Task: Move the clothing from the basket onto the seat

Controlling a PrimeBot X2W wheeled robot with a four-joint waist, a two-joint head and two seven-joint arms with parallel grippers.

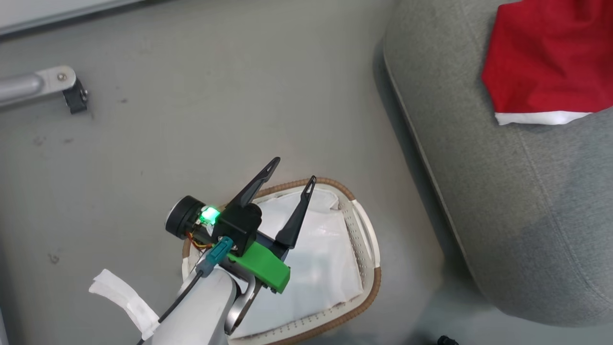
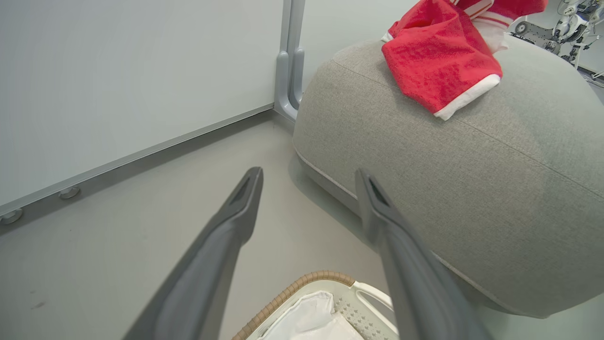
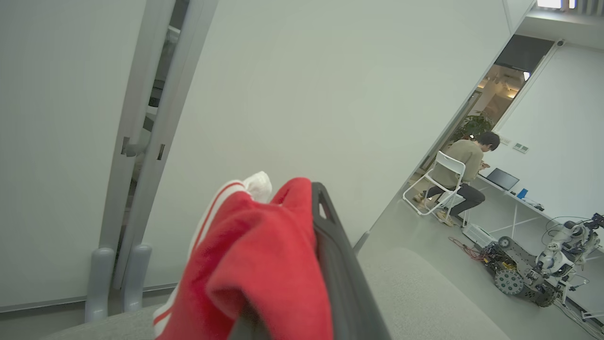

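Note:
The cream basket (image 1: 369,287) with its brown rim band stands on the floor, holding a white liner and no red cloth that I can see. My left gripper (image 1: 294,170) hovers over the basket's far rim (image 2: 302,282), open and empty (image 2: 309,174). The red clothing (image 1: 546,57) with white trim lies on the grey seat (image 1: 527,201), near its upper edge (image 2: 434,52). In the right wrist view my right gripper (image 3: 289,204) is shut on bunched red clothing (image 3: 255,255) above the seat (image 3: 415,293). One of its fingers (image 3: 328,226) shows; the other is hidden by cloth.
White wall panels with a grey metal post (image 2: 290,61) stand behind the seat. A grey bar with a dark foot (image 1: 72,93) lies on the floor at far left. A person sits on a white chair (image 3: 465,174) far off, near another wheeled robot (image 3: 542,264).

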